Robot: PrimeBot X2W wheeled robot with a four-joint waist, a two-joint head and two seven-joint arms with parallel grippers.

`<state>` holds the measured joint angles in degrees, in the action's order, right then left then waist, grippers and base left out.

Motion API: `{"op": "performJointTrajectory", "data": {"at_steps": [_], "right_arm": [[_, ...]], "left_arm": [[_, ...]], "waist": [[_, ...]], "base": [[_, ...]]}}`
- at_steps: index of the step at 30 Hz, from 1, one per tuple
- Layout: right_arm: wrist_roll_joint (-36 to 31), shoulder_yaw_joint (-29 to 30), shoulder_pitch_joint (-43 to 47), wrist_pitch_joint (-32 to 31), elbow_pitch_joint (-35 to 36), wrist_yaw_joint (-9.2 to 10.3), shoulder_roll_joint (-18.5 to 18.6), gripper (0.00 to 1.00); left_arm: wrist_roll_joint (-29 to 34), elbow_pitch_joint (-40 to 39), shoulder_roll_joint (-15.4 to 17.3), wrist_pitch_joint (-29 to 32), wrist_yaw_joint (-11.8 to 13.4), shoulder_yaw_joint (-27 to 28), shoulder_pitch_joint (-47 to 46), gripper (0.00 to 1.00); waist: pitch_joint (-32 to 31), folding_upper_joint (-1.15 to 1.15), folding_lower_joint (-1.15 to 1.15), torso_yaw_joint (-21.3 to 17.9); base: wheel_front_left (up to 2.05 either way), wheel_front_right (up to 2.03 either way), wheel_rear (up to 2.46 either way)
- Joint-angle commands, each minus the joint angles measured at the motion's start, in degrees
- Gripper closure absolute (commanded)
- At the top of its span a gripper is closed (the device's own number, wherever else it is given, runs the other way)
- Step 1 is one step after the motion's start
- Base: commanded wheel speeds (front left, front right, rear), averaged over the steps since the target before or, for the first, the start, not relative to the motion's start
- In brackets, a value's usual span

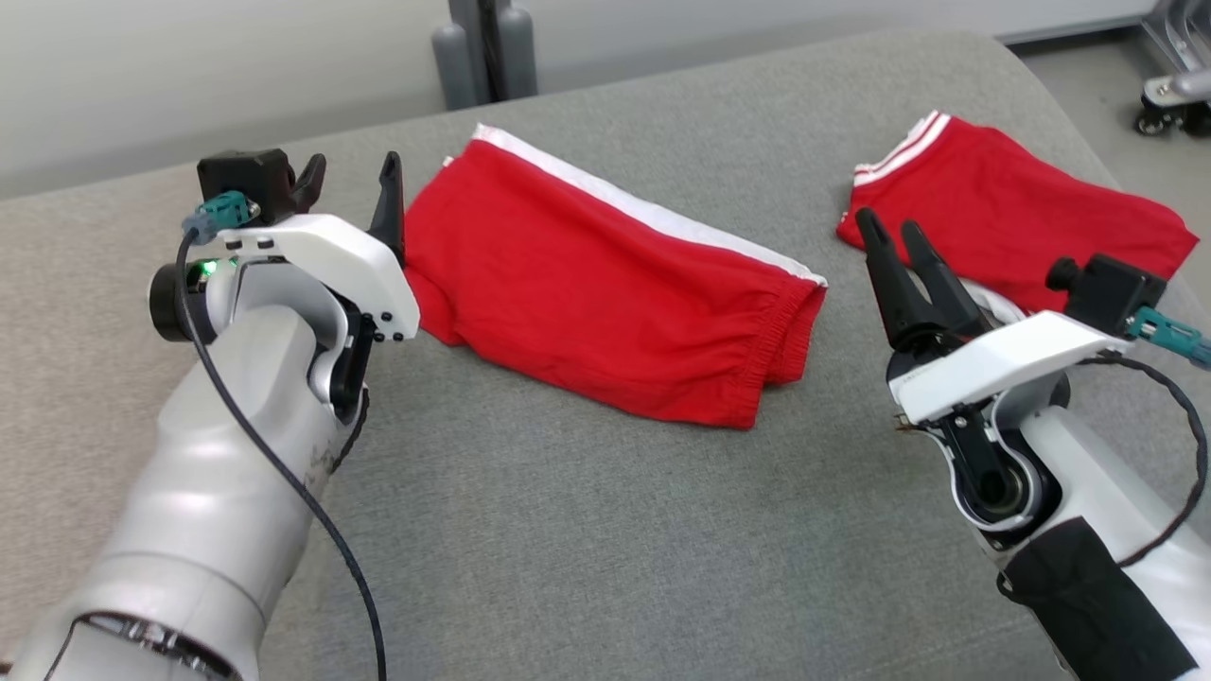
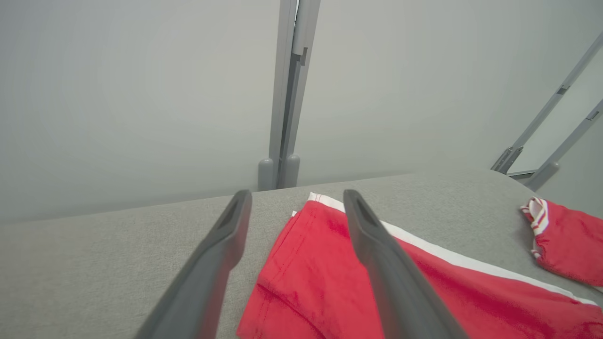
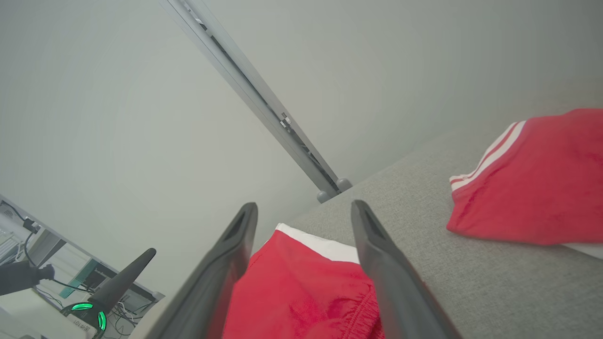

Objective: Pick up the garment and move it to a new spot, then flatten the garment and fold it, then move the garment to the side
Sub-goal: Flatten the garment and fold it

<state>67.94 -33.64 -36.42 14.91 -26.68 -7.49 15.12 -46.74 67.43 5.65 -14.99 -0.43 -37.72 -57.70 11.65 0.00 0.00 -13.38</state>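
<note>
The garment (image 1: 605,284) is a pair of red shorts with a white side stripe, lying folded on the grey padded surface (image 1: 568,530) at the middle. My left gripper (image 1: 353,170) hovers open at the garment's left edge, its right finger close against the red cloth. In the left wrist view the left gripper (image 2: 297,195) stands open above the garment's (image 2: 320,278) corner. My right gripper (image 1: 886,222) is open just right of the garment, holding nothing. The right wrist view shows the right gripper (image 3: 304,207) open over the garment's (image 3: 297,287) elastic end.
Another red garment (image 1: 1012,218) with white stripes lies at the back right, behind my right gripper; it appears too in both wrist views (image 2: 565,245) (image 3: 532,188). A grey post (image 1: 482,47) rises behind the surface. A wheeled base (image 1: 1173,95) stands at the far right.
</note>
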Motion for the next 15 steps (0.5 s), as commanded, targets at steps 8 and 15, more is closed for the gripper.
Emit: {"op": "performJointTrajectory", "data": {"at_steps": [8, 15], "right_arm": [[-3.8, 4.6, 7.2, 0.4, 4.4, -0.03, 0.2, 0.00], [-5.5, 6.6, 13.3, 0.4, 6.3, -0.03, -1.2, 0.00]], "left_arm": [[5.7, -16.9, 2.3, -0.2, 3.4, 8.3, 13.7, 0.00], [13.7, -33.4, 1.7, -0.2, 4.8, 16.6, 28.4, 0.00]], "waist": [[-4.4, 0.00, 0.00, 2.9], [-6.4, 0.00, 0.00, 3.7]], "base": [[0.00, 0.00, 0.00], [0.00, 0.00, 0.00]]}}
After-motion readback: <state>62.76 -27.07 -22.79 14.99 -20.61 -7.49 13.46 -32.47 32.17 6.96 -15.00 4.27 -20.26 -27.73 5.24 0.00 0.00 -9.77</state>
